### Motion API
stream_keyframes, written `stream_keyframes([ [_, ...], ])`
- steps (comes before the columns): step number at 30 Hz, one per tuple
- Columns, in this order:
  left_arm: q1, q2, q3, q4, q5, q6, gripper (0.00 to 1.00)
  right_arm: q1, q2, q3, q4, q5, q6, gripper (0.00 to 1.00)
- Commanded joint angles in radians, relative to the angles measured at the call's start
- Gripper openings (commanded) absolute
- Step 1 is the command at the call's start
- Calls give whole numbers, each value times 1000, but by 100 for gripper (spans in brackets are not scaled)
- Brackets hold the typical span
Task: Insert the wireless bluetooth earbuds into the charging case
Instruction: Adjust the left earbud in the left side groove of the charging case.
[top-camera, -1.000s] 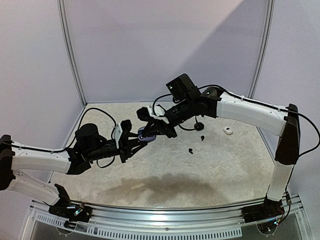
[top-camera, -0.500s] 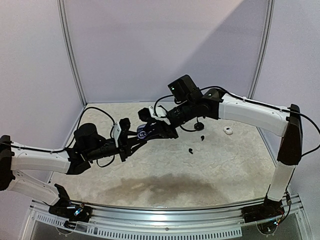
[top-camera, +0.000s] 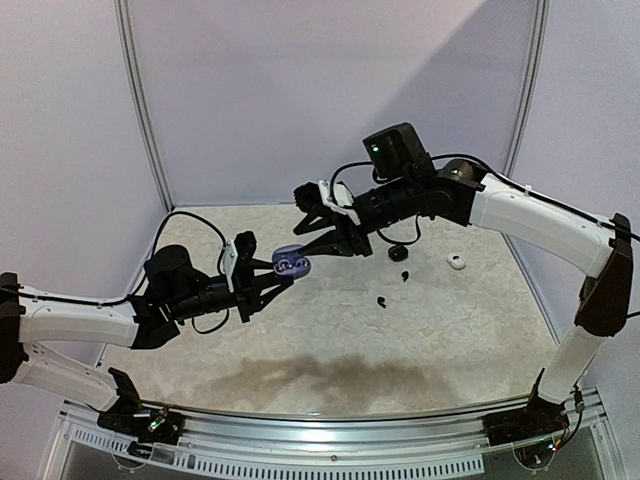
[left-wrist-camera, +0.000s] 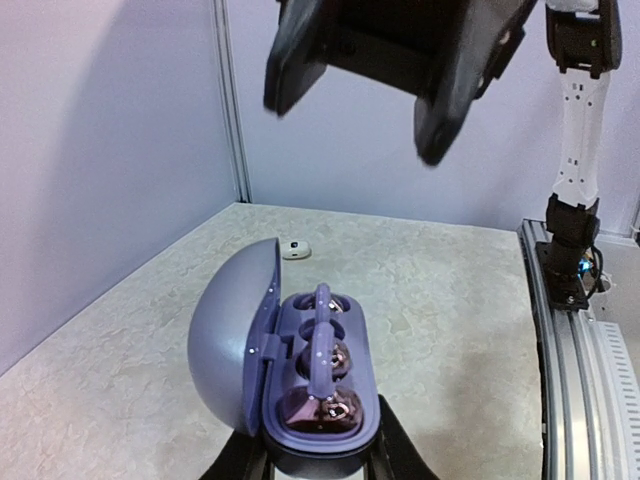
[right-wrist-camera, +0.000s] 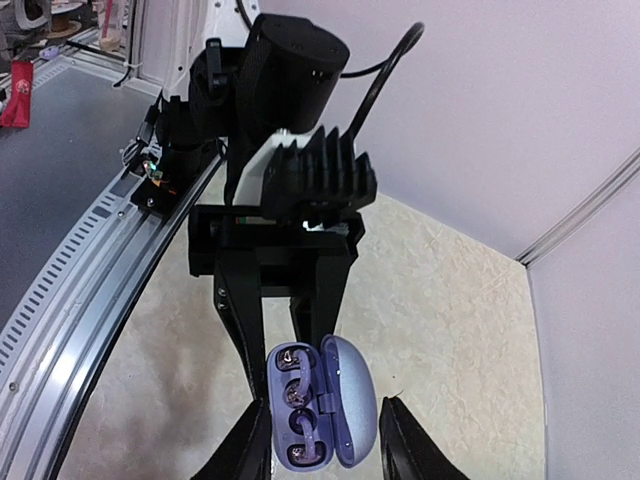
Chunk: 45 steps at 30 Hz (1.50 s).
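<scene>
The left claw (top-camera: 281, 273) was clamped on the base of the open charging case (top-camera: 291, 264), holding it in the air over the middle of the table (top-camera: 330, 350). It was well apart from the back wall (top-camera: 330, 100) and the near rail (top-camera: 330, 425). The right claw (top-camera: 312, 222) hung just above and to the right, jaws parted and empty, with clear air between it and the case. A second before, that claw had been closed down at the case; it had since pulled up and away, while the case kept its place. The case's long axis ran along the left claw's fingers toward the right side, wells facing up, lid tipped toward the back wall. Purplish earbuds (left-wrist-camera: 330, 357) showed in the wells. A small white case (top-camera: 457, 262) and black earbuds (top-camera: 383, 300) lay on the table well to the right.
</scene>
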Motion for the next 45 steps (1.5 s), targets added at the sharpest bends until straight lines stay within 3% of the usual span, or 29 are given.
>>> stream_keyframes([
  [1, -10, -14, 17, 21, 12, -14, 0, -13, -49, -3, 15, -58, 33, 36],
  [4, -11, -14, 16, 15, 20, -14, 0, -13, -52, -1, -2, -90, 33, 25],
  [10, -8, -5, 33, -46, 99, 34, 0, 25, 40, 120, -159, -31, 6, 21],
  [26, -14, 27, 78, -140, 176, 140, 0, 124, 60, 106, -247, 171, -3, 23],
  [30, -16, 29, 83, -142, 178, 143, 0, 123, 64, 106, -244, 178, 5, 25],
  [45, -16, 32, 89, -140, 167, 153, 0, 124, 101, 126, -262, 225, -18, 19],
])
